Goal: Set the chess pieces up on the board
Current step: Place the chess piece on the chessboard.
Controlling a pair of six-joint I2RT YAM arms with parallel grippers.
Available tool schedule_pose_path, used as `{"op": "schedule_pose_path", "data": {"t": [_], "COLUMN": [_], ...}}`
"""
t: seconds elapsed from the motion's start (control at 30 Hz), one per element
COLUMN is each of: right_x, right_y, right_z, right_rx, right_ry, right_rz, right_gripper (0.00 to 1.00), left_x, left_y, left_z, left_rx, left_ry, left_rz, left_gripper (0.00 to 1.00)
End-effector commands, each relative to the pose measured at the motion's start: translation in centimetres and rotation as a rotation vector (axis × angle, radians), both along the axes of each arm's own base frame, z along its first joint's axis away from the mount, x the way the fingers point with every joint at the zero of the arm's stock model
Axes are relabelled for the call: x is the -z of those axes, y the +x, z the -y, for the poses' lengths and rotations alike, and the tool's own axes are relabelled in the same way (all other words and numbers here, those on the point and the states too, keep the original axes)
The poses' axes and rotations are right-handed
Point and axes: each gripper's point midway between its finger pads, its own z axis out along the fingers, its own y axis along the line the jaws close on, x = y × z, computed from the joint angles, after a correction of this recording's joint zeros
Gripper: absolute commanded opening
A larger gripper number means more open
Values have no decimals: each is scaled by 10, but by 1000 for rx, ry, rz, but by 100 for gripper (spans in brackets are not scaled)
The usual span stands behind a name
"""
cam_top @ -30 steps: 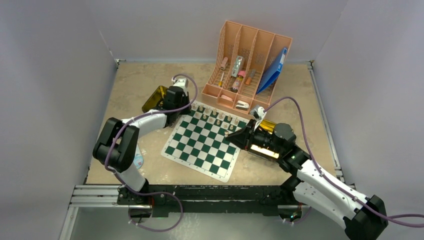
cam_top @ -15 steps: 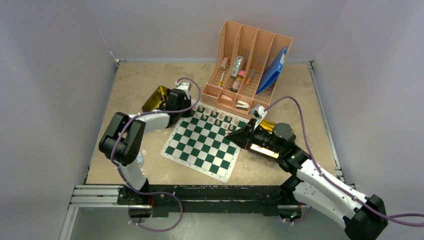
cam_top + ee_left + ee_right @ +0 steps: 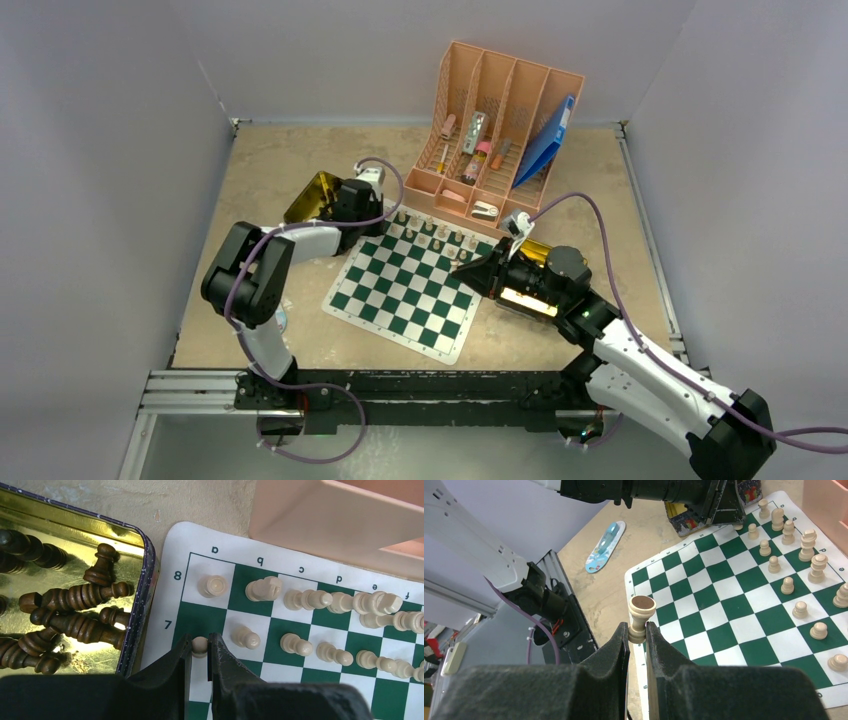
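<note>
L gripper [image 3: 200,649] pinches tan pawn [image 3: 199,643] on board [image 3: 202,617]; R gripper [image 3: 638,631] pinches tan piece [image 3: 642,607], prob. inverted.

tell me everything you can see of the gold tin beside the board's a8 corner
The gold tin is a shallow, shiny metal rectangle with a rounded corner and a dark bluish outer rim. It is open, with no lid on it. It lies flat on the tan table, one side close along the board at its white border; whether they touch is unclear. Inside, dark brown chess pieces lie jumbled on their sides.
</note>
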Motion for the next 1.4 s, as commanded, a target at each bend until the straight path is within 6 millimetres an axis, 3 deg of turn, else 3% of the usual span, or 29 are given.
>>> {"op": "schedule_pose_path", "data": {"t": [0.0, 0.27, 0.87, 1.13, 1.37], "right_x": [-34, -32, -41, -38, -41], "right_y": [5, 5, 6, 4, 5], "right_z": [-2, -3, 0, -2, -1], "right_rx": [7, 6, 23, 7, 13], "right_ry": [50, 57, 69, 63, 76], "right_rz": [88, 85, 109, 102, 111], "right_gripper": [0, 0, 0, 0, 0], "left_x": [-18, -20, 2, -7, -19], "left_y": [17, 20, 11, 7, 7], "left_z": [1, 5, 6, 5, 2], "left_rx": [12, 28, 59, 68, 62], "left_ry": [0, -7, 4, 15, 24], "left_rz": [96, 120, 65, 64, 75], "left_gripper": [0, 0, 4, 32, 39]}}
